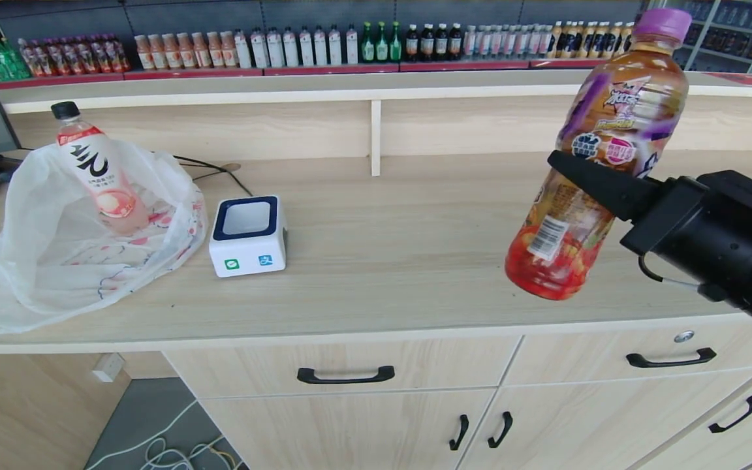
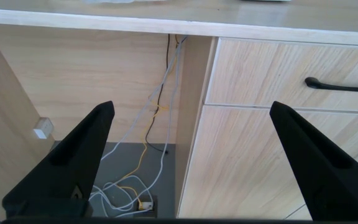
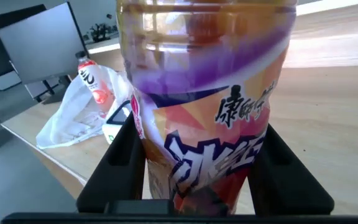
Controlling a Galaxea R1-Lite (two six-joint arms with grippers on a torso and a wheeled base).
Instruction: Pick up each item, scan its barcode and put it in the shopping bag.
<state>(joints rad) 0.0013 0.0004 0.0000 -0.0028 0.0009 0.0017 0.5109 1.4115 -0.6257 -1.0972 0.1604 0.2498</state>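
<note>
Wooden counter runs across the shop, and above its right end the right gripper clamps the purple-capped bottle, long axis tilted cap-up, barcode on its near-left side, with the scanner well left beside the shopping bag; the left gripper hangs open below counter level.

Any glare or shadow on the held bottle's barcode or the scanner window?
Head view: barcode on the purple-capped orange plastic bottle in the right gripper is evenly lit, no glare; the white cube scanner has a pale reflection in its window. Right wrist view: the wooden counter behind the bottle is brightly lit.
</note>
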